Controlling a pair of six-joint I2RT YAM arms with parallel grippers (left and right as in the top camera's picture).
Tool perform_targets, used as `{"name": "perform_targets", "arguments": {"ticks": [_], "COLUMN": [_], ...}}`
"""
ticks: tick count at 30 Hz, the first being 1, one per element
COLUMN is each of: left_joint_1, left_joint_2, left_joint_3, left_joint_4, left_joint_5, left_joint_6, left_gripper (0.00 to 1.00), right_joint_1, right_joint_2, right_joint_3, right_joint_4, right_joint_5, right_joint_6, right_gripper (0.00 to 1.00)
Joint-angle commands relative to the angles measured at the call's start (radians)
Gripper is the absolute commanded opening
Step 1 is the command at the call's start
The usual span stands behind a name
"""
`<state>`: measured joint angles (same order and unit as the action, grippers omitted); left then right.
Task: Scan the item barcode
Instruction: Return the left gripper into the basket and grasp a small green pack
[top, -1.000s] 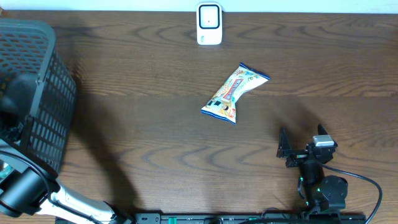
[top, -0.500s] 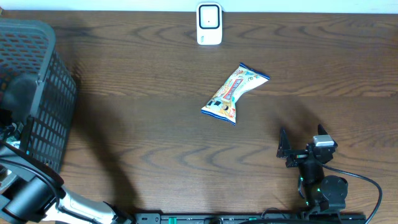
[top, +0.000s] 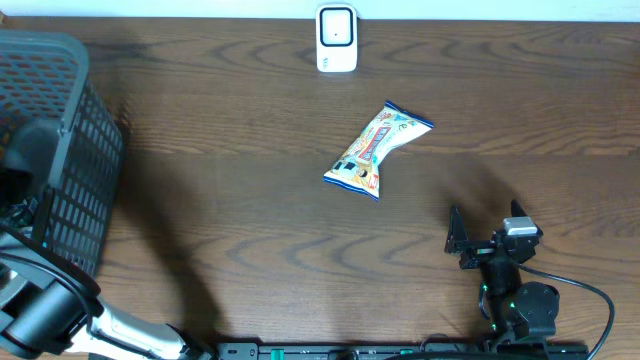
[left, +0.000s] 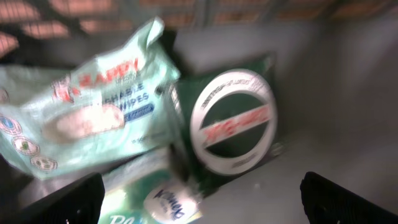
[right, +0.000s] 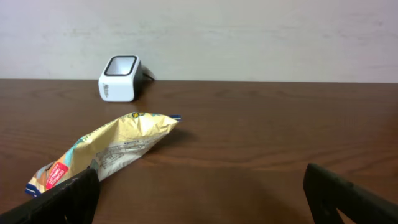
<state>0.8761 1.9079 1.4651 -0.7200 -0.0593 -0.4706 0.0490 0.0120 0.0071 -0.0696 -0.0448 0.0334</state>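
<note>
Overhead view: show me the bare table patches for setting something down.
Widest bare wood lies between the basket and the snack packet. More lies right of the scanner, beyond the packet. Crowded: inside the basket, full of packs, and around the right gripper.

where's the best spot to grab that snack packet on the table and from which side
Grip the snack packet across its narrower middle, coming straight down from above with the fingers spanning its short width. It lies flat and slantwise on the table, so its edges offer little from the side. The open right gripper is nearest.
</note>
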Motion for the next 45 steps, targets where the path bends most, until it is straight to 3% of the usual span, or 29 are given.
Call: {"name": "perform_targets", "arguments": {"ticks": [1, 6, 11, 16, 19, 27, 34, 45], "left_joint_1": [0.003, 0.006, 0.006, 0.006, 0.006, 0.005, 0.006, 0.006], "left_joint_2": [0.034, 0.031, 0.032, 0.032, 0.032, 0.034, 0.034, 0.034], "left_joint_3": [0.009, 0.009, 0.009, 0.009, 0.009, 0.000, -0.068, -0.124], "left_joint_4": [-0.048, -0.157, -0.238, -0.257, -0.220, -0.145, -0.085, -0.085], "left_joint_5": [-0.035, -0.035, -0.043, -0.232, -0.274, -0.259, -0.124, -0.120], "left_joint_6": [0.006, 0.012, 0.095, 0.100, 0.105, 0.183, 0.280, 0.279], "left_gripper": [1.00, 1.00, 1.00, 1.00, 1.00, 0.98, 0.96, 0.79], "right_joint_1": [0.010, 0.010, 0.010, 0.010, 0.010, 0.010, 0.010, 0.010], "right_joint_2": [-0.006, -0.006, -0.006, -0.006, -0.006, -0.006, -0.006, -0.006], "right_joint_3": [-0.002, -0.002, -0.002, -0.002, -0.002, -0.002, -0.002, -0.002], "right_joint_4": [-0.004, -0.004, -0.004, -0.004, -0.004, -0.004, -0.004, -0.004], "right_joint_5": [0.005, 0.005, 0.005, 0.005, 0.005, 0.005, 0.005, 0.005], "right_joint_6": [-0.005, -0.005, -0.005, -0.005, -0.005, -0.005, -0.005, -0.005], "right_gripper": [0.99, 0.99, 0.99, 0.99, 0.99, 0.99, 0.99, 0.99]}}
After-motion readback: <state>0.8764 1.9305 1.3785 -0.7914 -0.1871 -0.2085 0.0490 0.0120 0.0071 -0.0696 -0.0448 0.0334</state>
